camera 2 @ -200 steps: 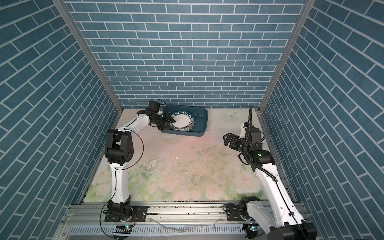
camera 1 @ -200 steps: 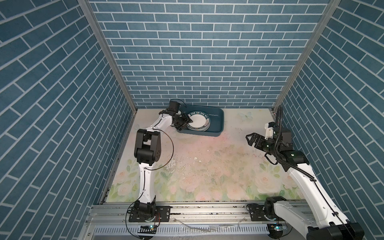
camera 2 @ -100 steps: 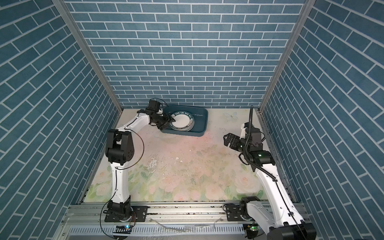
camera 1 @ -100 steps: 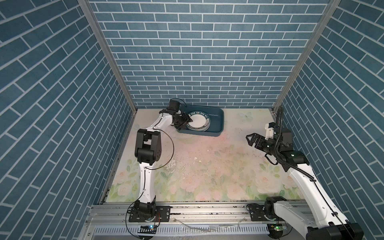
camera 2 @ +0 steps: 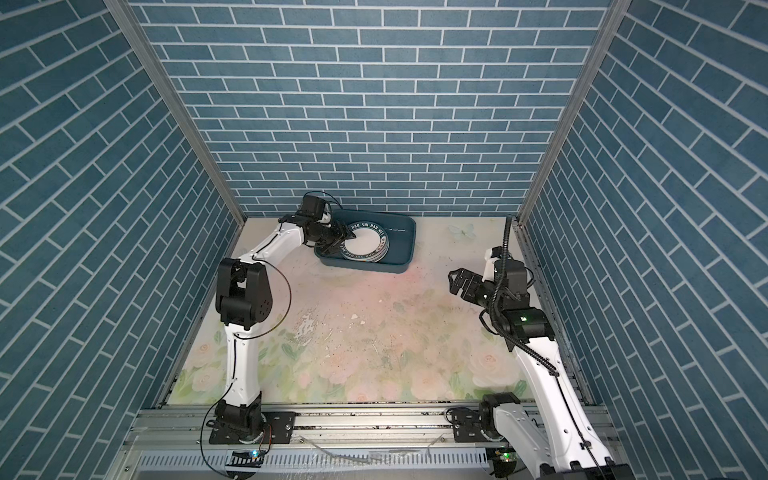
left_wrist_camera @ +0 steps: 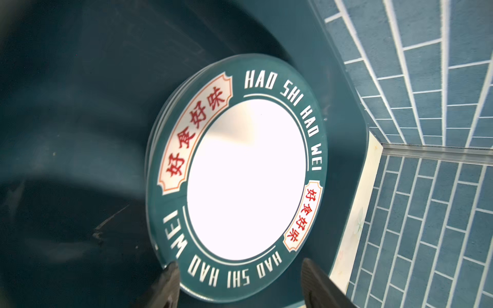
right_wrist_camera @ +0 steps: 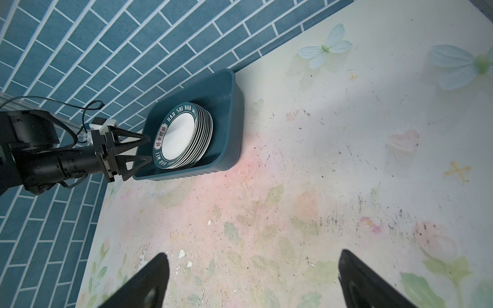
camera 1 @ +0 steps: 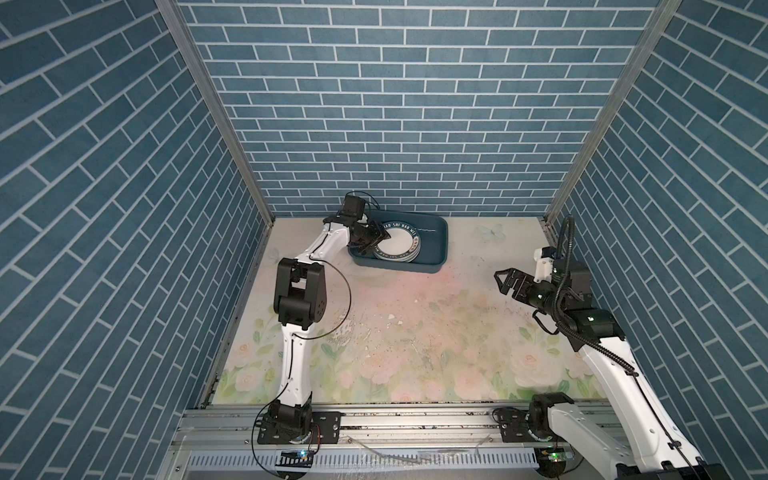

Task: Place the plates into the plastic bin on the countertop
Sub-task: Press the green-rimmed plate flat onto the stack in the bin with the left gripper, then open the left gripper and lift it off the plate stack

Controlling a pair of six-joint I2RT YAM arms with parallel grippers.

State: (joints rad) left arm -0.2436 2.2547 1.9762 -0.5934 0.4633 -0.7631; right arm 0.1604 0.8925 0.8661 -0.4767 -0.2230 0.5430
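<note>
A stack of several plates (camera 1: pixel 397 246) (camera 2: pixel 365 246) lies in the middle of the dark teal plastic bin (camera 1: pixel 437 249) (camera 2: pixel 406 245) at the back of the flowered countertop (camera 1: pixel 415 332). The top plate (left_wrist_camera: pixel 246 178) has a white centre and a green lettered rim. My left gripper (camera 1: pixel 376 240) (camera 2: pixel 345 239) (left_wrist_camera: pixel 240 266) reaches into the bin's left end. It is open, with its fingers (left_wrist_camera: pixel 170 277) standing either side of the top plate's near rim. My right gripper (camera 1: pixel 503 282) (camera 2: pixel 455 283) (right_wrist_camera: pixel 253 254) hovers open and empty above the countertop's right side.
The bin (right_wrist_camera: pixel 229 120) stands close to the blue brick back wall (camera 1: pixel 395 124). Its right end holds no plates. Brick side walls close in left and right. The countertop's middle (right_wrist_camera: pixel 266 213) is scuffed and speckled. The arms' mounting rail (camera 1: pixel 415 419) runs along the front edge.
Hardly anything differs. The left gripper stays at the bin's left end by the stack, and the right arm has not moved.
</note>
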